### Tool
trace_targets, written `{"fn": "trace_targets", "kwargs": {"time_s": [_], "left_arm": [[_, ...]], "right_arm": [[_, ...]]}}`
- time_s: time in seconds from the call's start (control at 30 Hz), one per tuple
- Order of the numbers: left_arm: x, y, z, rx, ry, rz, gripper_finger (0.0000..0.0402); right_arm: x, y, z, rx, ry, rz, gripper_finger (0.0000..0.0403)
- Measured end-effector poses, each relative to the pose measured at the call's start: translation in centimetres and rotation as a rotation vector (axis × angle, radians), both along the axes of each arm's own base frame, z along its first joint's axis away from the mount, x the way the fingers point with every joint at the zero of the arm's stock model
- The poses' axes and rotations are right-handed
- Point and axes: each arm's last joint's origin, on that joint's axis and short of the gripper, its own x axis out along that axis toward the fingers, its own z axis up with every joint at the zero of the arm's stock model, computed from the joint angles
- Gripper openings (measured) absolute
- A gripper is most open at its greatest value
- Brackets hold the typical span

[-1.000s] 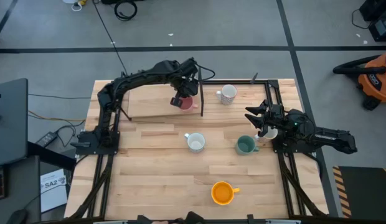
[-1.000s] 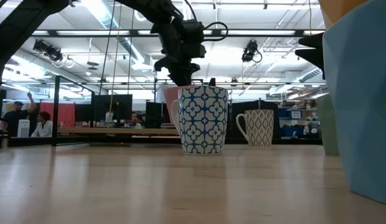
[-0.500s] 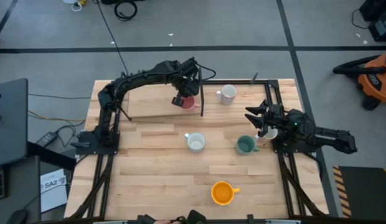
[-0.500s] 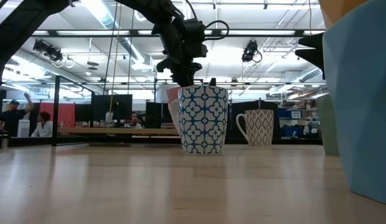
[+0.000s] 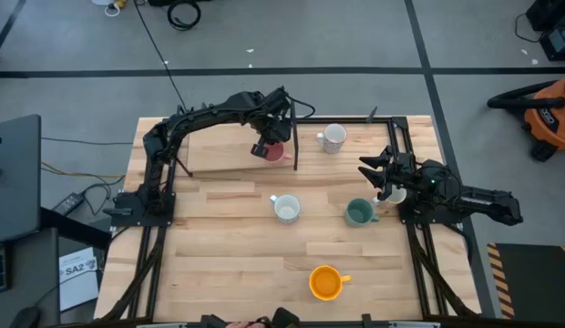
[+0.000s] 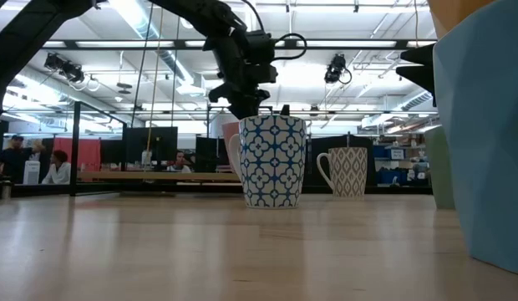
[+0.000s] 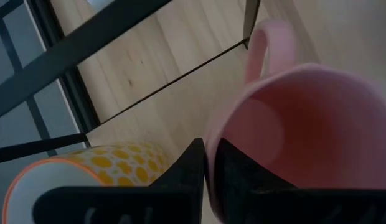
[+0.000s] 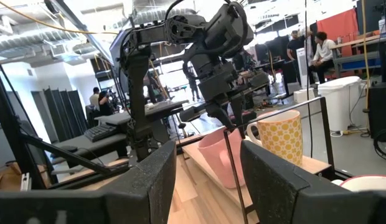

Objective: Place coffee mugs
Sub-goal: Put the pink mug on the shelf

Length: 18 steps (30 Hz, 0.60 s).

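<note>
Pink mug (image 5: pixel 275 151), upper centre of the high view: rim clamped by closed left gripper (image 5: pixel 265 148), barely shifted since a second ago, placement judged unfinished; right gripper (image 5: pixel 381 173) parked open.

The pink mug (image 6: pixel 231 134) sits mostly hidden behind the patterned mug (image 6: pixel 272 160).

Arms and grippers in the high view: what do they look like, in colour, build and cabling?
Both are black, slender jointed arms on black frame rails. The left arm has a thin black cable looping near its wrist; its left gripper ends in two dark flat fingers. The right arm is the same build, with the right gripper black and angular.
</note>
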Motion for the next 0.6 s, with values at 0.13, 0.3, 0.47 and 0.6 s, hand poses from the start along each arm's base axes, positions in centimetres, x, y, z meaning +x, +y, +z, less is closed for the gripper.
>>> {"fn": "trace_targets", "kwargs": {"time_s": [0.13, 0.3, 0.47, 0.6], "left_arm": [[0.09, 0.05, -0.01, 0.010, -0.006, 0.002, 0.0041], [0.28, 0.17, 0.06, 0.026, -0.027, 0.003, 0.0059], [0.43, 0.36, 0.17, 0.063, -0.037, 0.015, 0.0063], [0.43, 0.43, 0.19, 0.087, -0.028, 0.027, 0.0063]], "right_arm": [[0.00, 0.00, 0.01, 0.000, 0.000, 0.000, 0.0185], [0.00, 0.00, 0.01, 0.000, 0.000, 0.000, 0.0185], [0.00, 0.00, 0.01, 0.000, 0.000, 0.000, 0.0185], [0.00, 0.00, 0.01, 0.000, 0.000, 0.000, 0.0185]]}}
